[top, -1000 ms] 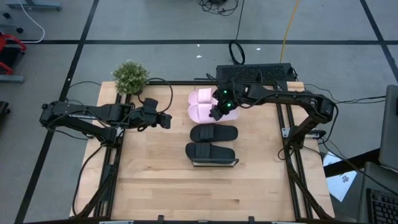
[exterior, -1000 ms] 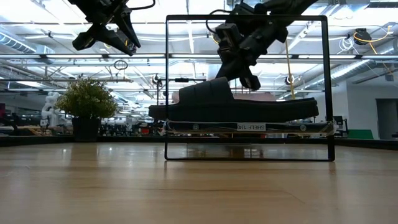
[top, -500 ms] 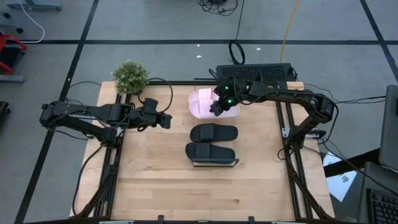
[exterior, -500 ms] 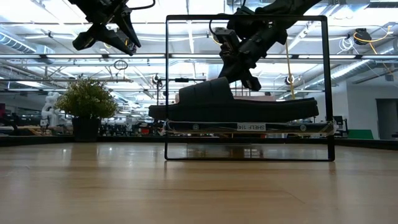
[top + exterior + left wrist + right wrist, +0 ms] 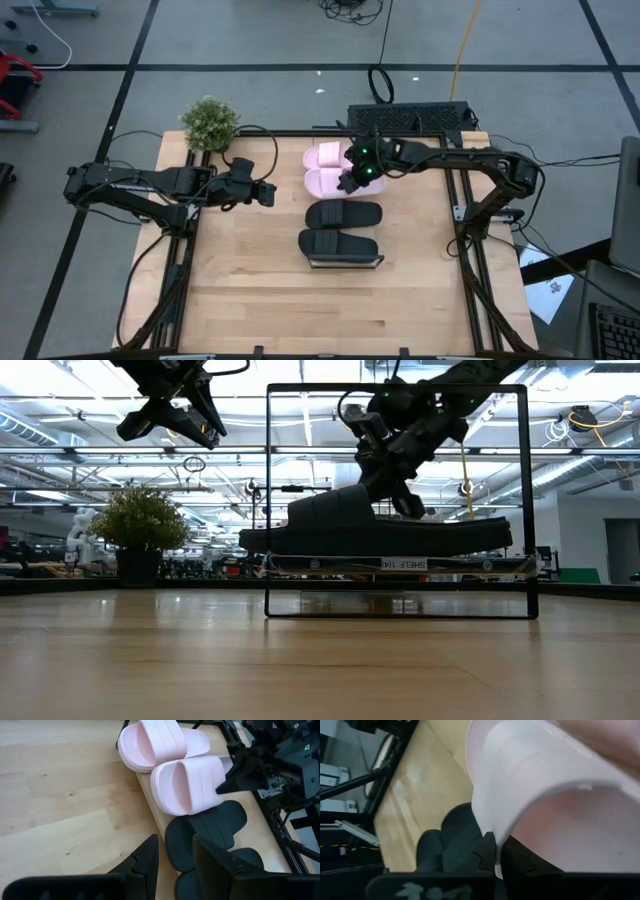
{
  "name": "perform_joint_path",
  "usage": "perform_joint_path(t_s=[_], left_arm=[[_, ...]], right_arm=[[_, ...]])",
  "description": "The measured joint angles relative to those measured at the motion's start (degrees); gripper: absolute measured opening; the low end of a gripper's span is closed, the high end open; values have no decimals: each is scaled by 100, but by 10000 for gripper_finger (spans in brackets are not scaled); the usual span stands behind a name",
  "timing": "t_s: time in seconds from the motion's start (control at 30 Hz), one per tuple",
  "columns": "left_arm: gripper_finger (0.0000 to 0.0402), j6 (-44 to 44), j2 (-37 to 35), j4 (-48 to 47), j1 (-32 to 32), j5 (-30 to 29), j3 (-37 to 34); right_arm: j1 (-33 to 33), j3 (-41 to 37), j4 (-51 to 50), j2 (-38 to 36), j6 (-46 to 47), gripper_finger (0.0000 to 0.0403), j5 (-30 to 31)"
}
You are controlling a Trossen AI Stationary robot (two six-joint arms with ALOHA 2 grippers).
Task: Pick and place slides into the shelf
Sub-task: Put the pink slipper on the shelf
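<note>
From above, you are looking at four slides lying in a row on the shelf (image 5: 345,263): two pink slides (image 5: 325,168) at the far end and two black slides (image 5: 343,228) nearer you. A small green plant (image 5: 210,122) is sitting at the table's far left corner. Your right claw (image 5: 350,180) is resting on the nearer pink slide. Your left claw (image 5: 266,194) is waiting off to the left, above bare table.

From the table-level camera, a black slide (image 5: 375,530) is blocking the pink ones.

From the left wrist, your left claw (image 5: 175,852) is standing partly open, holding nothing.

From the right wrist, your right fingers (image 5: 487,855) are pinching shut on the pink slide's (image 5: 560,795) edge.
</note>
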Motion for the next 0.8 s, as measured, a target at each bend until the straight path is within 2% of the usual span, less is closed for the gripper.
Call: perform_joint_path(t_s=[0.8], left_arm=[[115, -4, 0, 3, 17, -237, 0]], right_arm=[[-278, -64, 151, 9, 467, 0, -710]])
